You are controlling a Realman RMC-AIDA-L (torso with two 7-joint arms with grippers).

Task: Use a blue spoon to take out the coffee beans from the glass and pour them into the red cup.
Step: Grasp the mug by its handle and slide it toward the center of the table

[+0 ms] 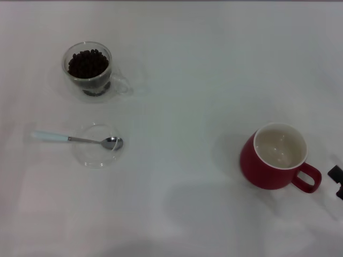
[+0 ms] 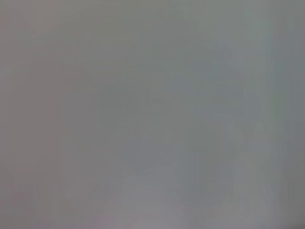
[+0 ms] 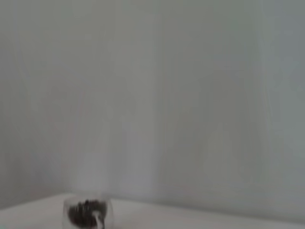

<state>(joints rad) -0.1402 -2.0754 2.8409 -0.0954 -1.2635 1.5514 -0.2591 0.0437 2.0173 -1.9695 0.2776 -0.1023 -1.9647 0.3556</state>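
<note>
Here the glass [image 1: 89,68], full of coffee beans [image 1: 88,62], stands well left of and beyond the red cup [image 1: 273,157]. The blue spoon [image 1: 76,139] lies across a clear dish [image 1: 97,156] nearer than the glass. Only a dark edge of the right gripper [image 1: 337,179] shows beside the cup's handle, and whether it is open or closed cannot be told.

White table [image 1: 177,64], red cup [image 1: 274,158] upright just beside the right gripper [image 1: 336,180] at the edge, glass [image 1: 91,69] of coffee beans [image 1: 88,62] far across from it, flat clear dish [image 1: 97,145] nearer, blue spoon [image 1: 75,140] resting across the dish
</note>
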